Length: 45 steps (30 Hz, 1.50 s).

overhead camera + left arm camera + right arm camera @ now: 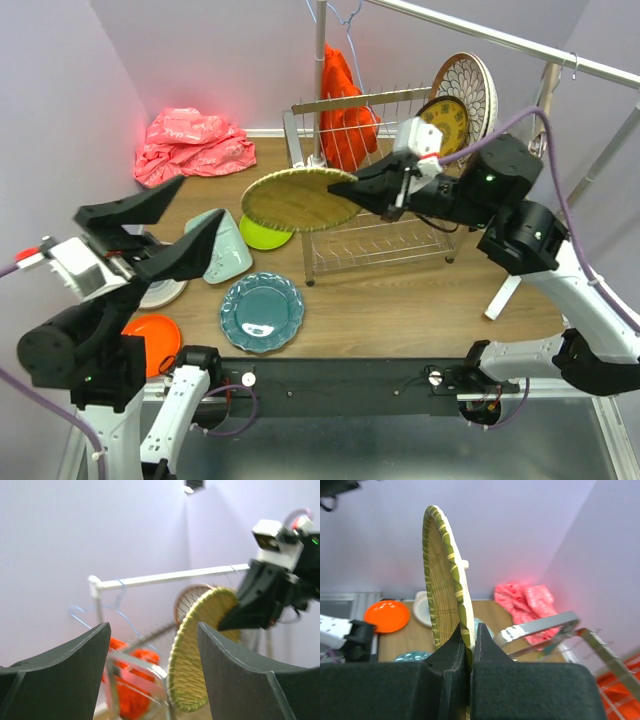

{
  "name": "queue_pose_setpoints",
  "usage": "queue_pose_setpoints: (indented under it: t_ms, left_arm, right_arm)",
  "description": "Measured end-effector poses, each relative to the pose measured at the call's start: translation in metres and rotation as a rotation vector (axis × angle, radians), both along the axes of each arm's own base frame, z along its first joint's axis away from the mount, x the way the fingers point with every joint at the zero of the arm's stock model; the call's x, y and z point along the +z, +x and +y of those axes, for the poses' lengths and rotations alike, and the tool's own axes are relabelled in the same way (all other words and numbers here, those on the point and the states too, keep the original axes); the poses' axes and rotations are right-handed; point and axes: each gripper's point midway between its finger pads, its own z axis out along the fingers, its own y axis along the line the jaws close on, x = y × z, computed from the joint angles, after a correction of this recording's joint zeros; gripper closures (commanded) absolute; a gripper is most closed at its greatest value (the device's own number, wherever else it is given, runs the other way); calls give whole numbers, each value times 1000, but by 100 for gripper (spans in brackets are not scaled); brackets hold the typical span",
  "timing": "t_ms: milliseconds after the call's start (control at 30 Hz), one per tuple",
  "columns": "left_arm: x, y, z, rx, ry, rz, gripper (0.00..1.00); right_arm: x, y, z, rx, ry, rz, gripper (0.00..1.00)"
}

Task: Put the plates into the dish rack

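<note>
Now my right gripper clenches the woven plate mid-frame before the dish rack; my left gripper hangs released.

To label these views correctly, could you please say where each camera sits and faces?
Top: above, behind the bases, looking down on table, dish rack, both arms.
Left wrist: on the open left claw, facing the woven plate; its fingers show.
Right wrist: on the right claw, shut on that plate's rim.
All three share the plate.
</note>
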Motion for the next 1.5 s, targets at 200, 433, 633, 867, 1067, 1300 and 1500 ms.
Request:
queue_pose_setpoints:
  t_ms: [200,433,633,867,1067,1300,1500]
  left_arm:
    - [50,-13,35,204,-98,-128,18]
    - [20,27,47,286,-130,-15,18]
    - [-31,64,48,310,-121,133,18]
    - [-46,67,48,313,-116,154,18]
    - [-60,76,47,316,-108,187,18]
    - [-74,79,47,318,-103,207,18]
    - [-81,82,48,326,-104,220,18]
  right_arm:
    - [41,23,-35,-138,65,-85,100]
    - [77,67,-86,-409,148,-122,100]
    - [62,125,-139,-739,183,-30,100]
    - [24,165,-178,-996,165,69,100]
    - [6,184,-189,-1119,150,112,99]
    - [-12,198,-203,-1247,142,151,100]
    - [-30,207,-207,-1309,112,175,99]
